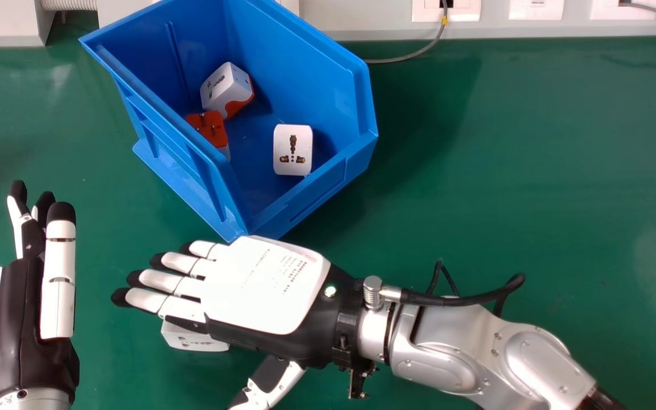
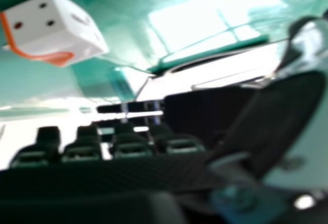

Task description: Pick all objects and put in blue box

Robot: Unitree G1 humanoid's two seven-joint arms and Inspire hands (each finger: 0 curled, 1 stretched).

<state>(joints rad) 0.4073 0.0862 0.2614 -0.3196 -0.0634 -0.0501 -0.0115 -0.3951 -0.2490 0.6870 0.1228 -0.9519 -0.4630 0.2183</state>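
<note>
**On the bench [image 1: 504,171], well off its back edge: one loose adapter [image 1: 194,341]**

The left hand [image 1: 59,273], fingers straight, is apart. Rightward, the adapter lies partly beneath the straight-fingered right hand [image 1: 265,285], toward its thumb side; that hand is nearer.

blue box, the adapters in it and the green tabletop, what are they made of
The blue box looks like moulded plastic, semi-glossy: ribs on its wall, soft highlights. The adapters look like hard, smooth plastic, going by their rounded edges and cut-in sockets. The green tabletop has a smooth, slight sheen; it could be vinyl or rubber matting, but the look leaves that open.
</note>
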